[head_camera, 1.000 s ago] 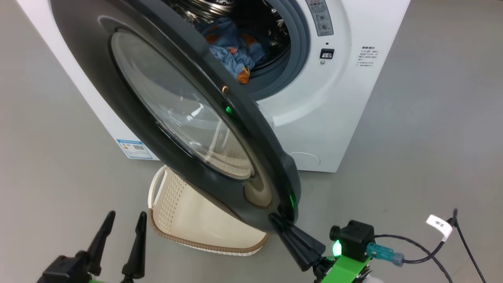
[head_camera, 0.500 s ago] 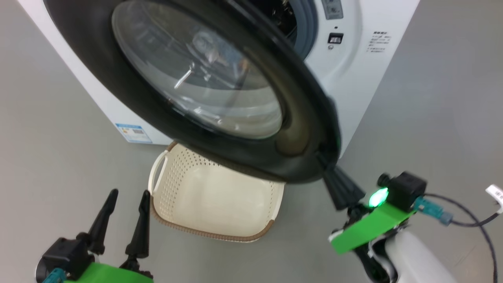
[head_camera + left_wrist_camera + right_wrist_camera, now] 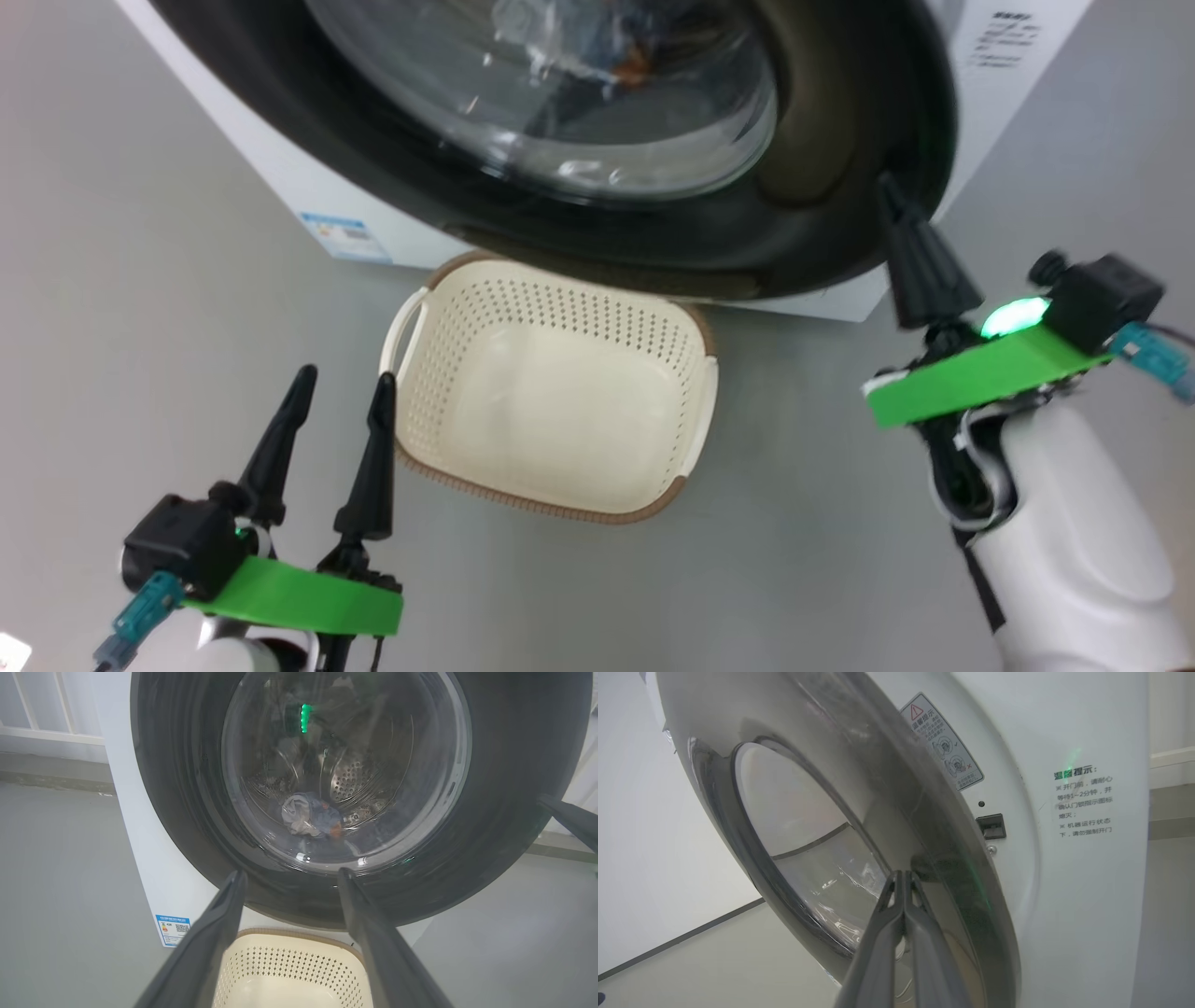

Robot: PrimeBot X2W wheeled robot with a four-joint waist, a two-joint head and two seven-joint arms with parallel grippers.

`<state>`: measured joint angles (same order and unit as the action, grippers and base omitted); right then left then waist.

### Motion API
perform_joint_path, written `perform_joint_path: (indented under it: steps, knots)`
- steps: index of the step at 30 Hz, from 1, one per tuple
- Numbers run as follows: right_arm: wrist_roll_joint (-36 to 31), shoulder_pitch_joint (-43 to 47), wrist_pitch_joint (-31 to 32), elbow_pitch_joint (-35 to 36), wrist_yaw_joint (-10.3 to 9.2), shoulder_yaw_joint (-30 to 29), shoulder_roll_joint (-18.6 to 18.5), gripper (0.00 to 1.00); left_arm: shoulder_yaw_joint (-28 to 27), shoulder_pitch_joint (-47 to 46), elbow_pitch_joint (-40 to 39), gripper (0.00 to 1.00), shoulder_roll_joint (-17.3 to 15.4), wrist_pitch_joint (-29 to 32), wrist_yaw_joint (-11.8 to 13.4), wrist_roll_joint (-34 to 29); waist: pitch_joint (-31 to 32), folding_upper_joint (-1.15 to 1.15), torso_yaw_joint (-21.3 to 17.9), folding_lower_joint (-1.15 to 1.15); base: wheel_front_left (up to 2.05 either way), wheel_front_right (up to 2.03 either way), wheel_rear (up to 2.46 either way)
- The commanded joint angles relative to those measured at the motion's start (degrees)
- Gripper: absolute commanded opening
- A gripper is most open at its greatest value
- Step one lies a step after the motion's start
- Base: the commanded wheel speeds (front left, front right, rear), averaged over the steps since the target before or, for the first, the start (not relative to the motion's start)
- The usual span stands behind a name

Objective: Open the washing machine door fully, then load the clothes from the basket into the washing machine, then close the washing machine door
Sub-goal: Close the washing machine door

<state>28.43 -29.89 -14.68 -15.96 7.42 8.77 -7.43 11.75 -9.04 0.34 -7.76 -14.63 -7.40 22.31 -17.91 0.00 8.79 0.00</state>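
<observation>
White sheet metal made up the washing machine (image 3: pixel 317 187), a big box on the grey floor (image 3: pixel 131 308). The washing machine door (image 3: pixel 672 257) hung across its front, the glossy black rim swung almost home. From the right wrist view I could see a thin wedge of gap left on the latch side, with the dark latch slot (image 3: pixel 990 826) uncovered. Just in front of the machine, under the door's lower edge, sat the basket (image 3: pixel 439 373), cream and perforated with a brown rim, its pale inside bare. The right gripper (image 3: pixel 887 189) had its two dark fingers pinched tight together with nothing between them, and the tips lay against the door's outer face near its right-hand edge. The left gripper (image 3: pixel 345 378) hovered low beside the basket's left end, fingers spread wide and gripping nothing, pointed toward the door. Through the bulging glass the clothes (image 3: pixel 310 820) showed as a small blue-grey bundle with an orange spot, lying at the bottom of the steel drum (image 3: pixel 348 779). A little blue energy label (image 3: pixel 341 235) was stuck at the machine's lower left corner.
</observation>
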Motion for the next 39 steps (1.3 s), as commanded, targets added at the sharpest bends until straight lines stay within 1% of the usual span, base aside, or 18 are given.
perform_joint_path:
  steps: [1,10,18,21,27,28,29,30,31,32,33,39]
  knots:
    - [-0.4,-1.4,-0.3,1.1,0.07,0.6,0.8,0.00,-1.8,-1.7,-1.6,1.00,-0.7,-0.4,-0.1,-0.3,-1.7,0.00,1.7,0.00,0.00,0.00,0.00]
    - [-2.5,-6.9,-0.3,-0.2,0.07,-7.1,1.8,0.00,-0.7,-3.9,-1.8,1.00,-0.1,-0.4,-0.1,-0.1,-4.1,0.00,3.8,0.00,0.00,0.00,0.00]
    - [-2.5,-11.7,-0.3,-0.2,0.07,-11.0,2.3,0.00,0.2,-5.3,-1.7,1.00,-0.2,-0.4,-0.1,0.0,-5.7,0.00,4.9,0.00,0.00,0.00,0.00]
    - [-2.7,-11.9,-0.3,-0.3,0.07,-11.2,2.2,0.00,0.6,-5.5,-1.3,1.00,-0.4,-0.4,-0.1,0.1,-5.7,0.00,5.1,0.00,0.00,0.00,0.00]
    - [-2.7,-9.5,-0.3,-0.6,0.07,-7.8,1.7,0.01,-0.3,-4.9,-0.1,1.00,-0.6,-0.4,-0.1,0.3,-4.3,0.00,4.6,0.00,0.00,0.00,0.00]
    - [-2.7,-8.7,-0.3,-0.6,0.07,-7.2,1.6,0.11,-0.6,-4.6,0.2,1.00,-0.7,-0.4,-0.1,0.4,-3.9,0.00,4.5,0.00,0.00,0.00,0.00]
    - [-2.6,-7.9,-0.3,-0.6,0.07,-6.7,1.5,0.19,-0.9,-4.3,0.6,1.00,-0.7,-0.4,-0.1,0.4,-3.4,0.00,4.3,0.00,0.00,0.00,0.00]
    - [-2.6,-7.1,-0.3,-0.7,0.07,-6.2,1.4,0.31,-1.3,-4.1,1.0,1.00,-0.7,-0.4,-0.1,0.4,-2.9,0.00,4.1,0.00,0.00,0.00,0.00]
    - [-2.6,-6.2,-0.3,-0.8,0.07,-5.6,1.3,0.50,-1.8,-3.8,1.6,1.00,-0.8,-0.4,-0.1,0.4,-2.5,0.00,3.8,0.00,0.00,0.00,0.00]
    - [-2.6,-5.2,-0.3,-0.9,0.07,-5.2,1.2,0.81,-2.2,-3.5,2.3,1.00,-0.8,-0.4,-0.1,0.4,-2.0,0.00,3.5,0.00,0.00,0.00,0.00]
    - [-2.6,-4.3,-0.3,-0.9,0.07,-4.6,1.1,1.00,-2.5,-3.2,2.9,1.00,-1.0,-0.4,-0.1,0.3,-1.5,0.00,3.3,0.00,0.00,0.00,0.00]
    - [-2.7,1.1,-0.3,-1.3,0.07,-2.7,0.5,1.00,-3.9,-1.8,5.2,1.00,-1.9,-0.4,-0.1,-0.1,1.4,0.00,1.3,0.00,0.00,0.00,0.00]
